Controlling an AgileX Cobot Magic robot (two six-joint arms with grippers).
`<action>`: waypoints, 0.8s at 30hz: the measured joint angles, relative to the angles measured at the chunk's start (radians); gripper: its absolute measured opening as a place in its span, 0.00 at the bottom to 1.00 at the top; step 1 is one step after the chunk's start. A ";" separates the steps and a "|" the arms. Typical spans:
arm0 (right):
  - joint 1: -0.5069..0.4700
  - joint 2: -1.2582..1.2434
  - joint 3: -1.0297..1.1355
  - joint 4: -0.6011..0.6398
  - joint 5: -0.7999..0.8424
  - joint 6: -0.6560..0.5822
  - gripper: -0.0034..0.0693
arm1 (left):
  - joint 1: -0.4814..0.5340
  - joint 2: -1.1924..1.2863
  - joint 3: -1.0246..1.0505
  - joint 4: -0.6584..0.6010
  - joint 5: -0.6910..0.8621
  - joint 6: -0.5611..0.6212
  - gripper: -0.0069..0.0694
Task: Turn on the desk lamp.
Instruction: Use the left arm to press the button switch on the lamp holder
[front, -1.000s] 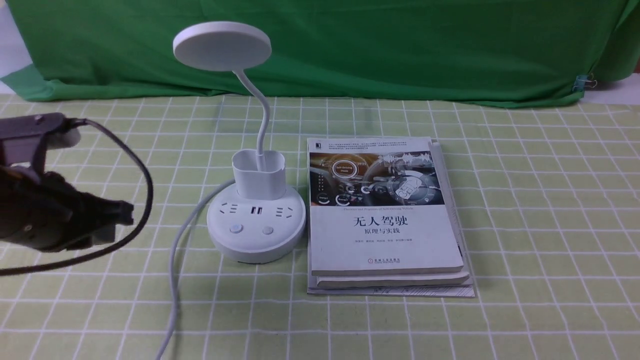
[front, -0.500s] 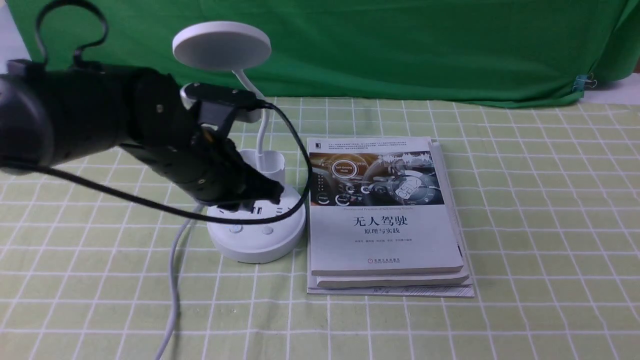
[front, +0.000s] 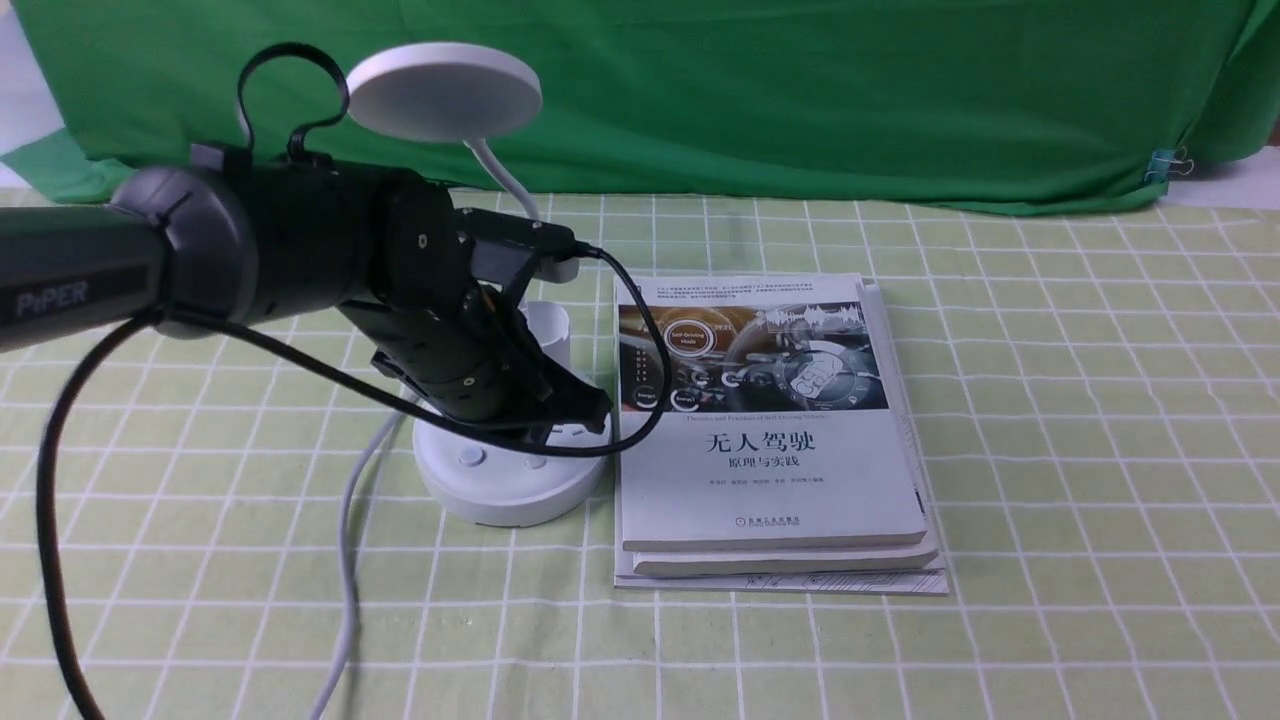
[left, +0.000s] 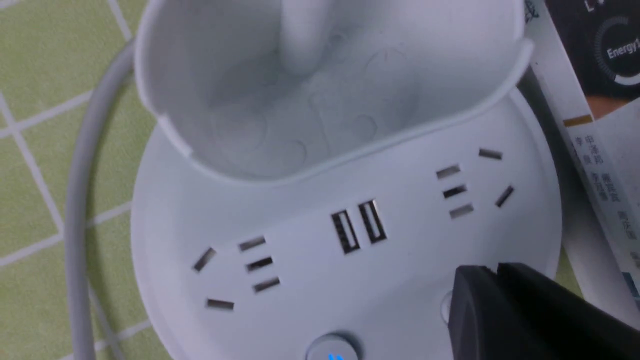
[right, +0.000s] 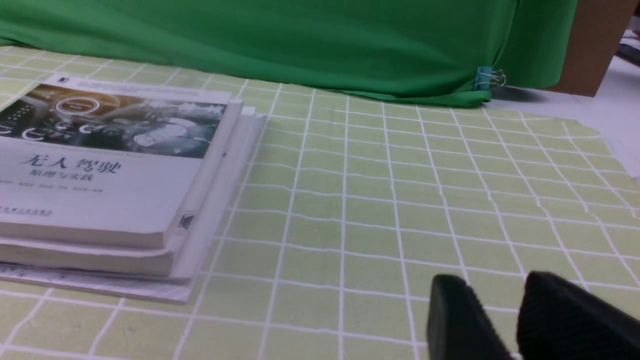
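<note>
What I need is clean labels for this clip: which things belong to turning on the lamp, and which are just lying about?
For the job:
lamp
buttons
left tool

Just lying about:
books
green cloth
clip
right tool, idle

On the left arm (front: 50, 298), well left of the desk lamp (front: 500, 490), pale letters read "PiPER". Just right of the desk lamp, the top book (front: 770, 480) reads 无人驾驶, then 原理与实践; its cover picture shows "Energy".
</note>
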 joint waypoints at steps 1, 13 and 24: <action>0.000 0.000 0.000 0.000 0.000 0.000 0.38 | 0.000 0.001 0.000 0.000 -0.004 0.000 0.12; 0.000 0.000 0.000 0.000 0.000 0.000 0.38 | -0.005 -0.028 0.089 0.000 -0.101 0.019 0.12; 0.000 0.000 0.000 0.000 0.000 0.000 0.38 | -0.021 -0.090 0.248 -0.032 -0.307 0.002 0.12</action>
